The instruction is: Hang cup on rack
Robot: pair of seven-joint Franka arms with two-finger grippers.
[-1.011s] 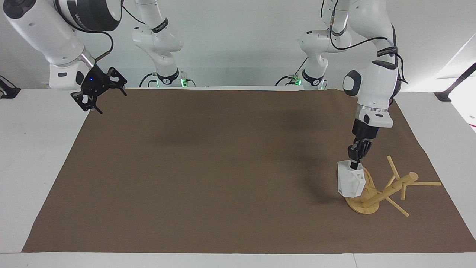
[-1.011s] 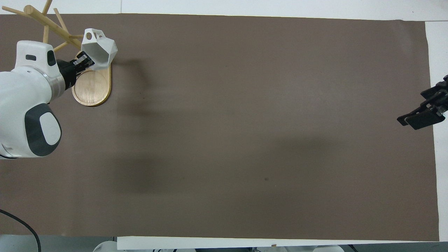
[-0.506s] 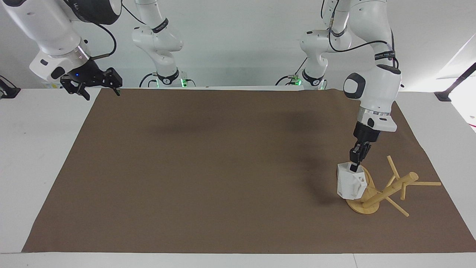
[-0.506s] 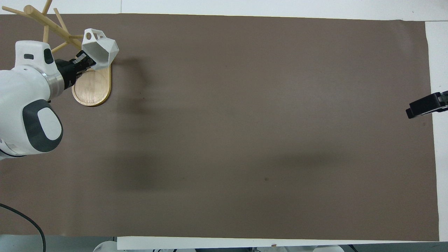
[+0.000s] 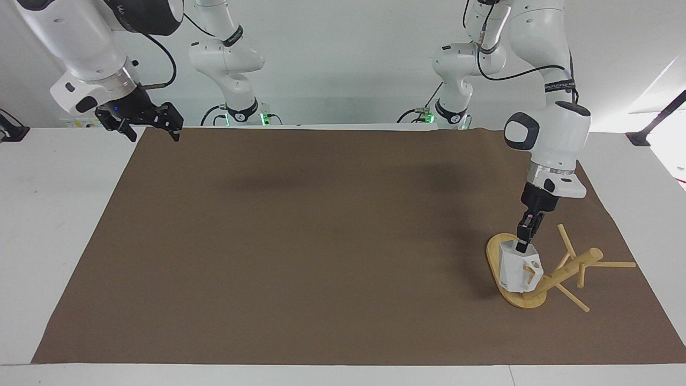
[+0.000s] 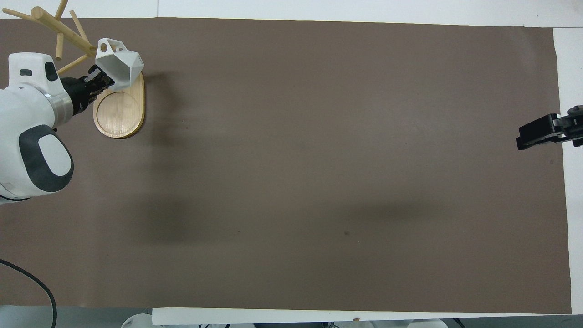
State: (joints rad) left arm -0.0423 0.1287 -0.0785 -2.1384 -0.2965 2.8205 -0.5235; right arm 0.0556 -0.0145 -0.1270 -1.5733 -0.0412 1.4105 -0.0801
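Observation:
The bamboo rack point(image 5: 563, 272) stands on the brown mat at the left arm's end of the table, with its oval base point(image 5: 494, 250) and several thin pegs. It also shows in the overhead view point(image 6: 119, 114). My left gripper point(image 5: 523, 244) is shut on the rim of the white faceted cup point(image 5: 514, 269). It holds the cup upright over the rack's base, close beside the post, with the handle toward the post. In the overhead view the cup point(image 6: 117, 67) covers the end of the base by the post, beside the left gripper point(image 6: 98, 81). My right gripper point(image 5: 149, 122) is open and empty, in the air over the middle of the mat's right edge.
A brown mat point(image 5: 321, 241) covers most of the white table. The right gripper point(image 6: 542, 135) shows at the mat's edge in the overhead view. Both arm bases stand along the robots' edge of the table.
The left gripper moved the cup a little sideways and down over the base, close to the post. The right gripper rose and turned, staying over the middle of the mat's right edge.

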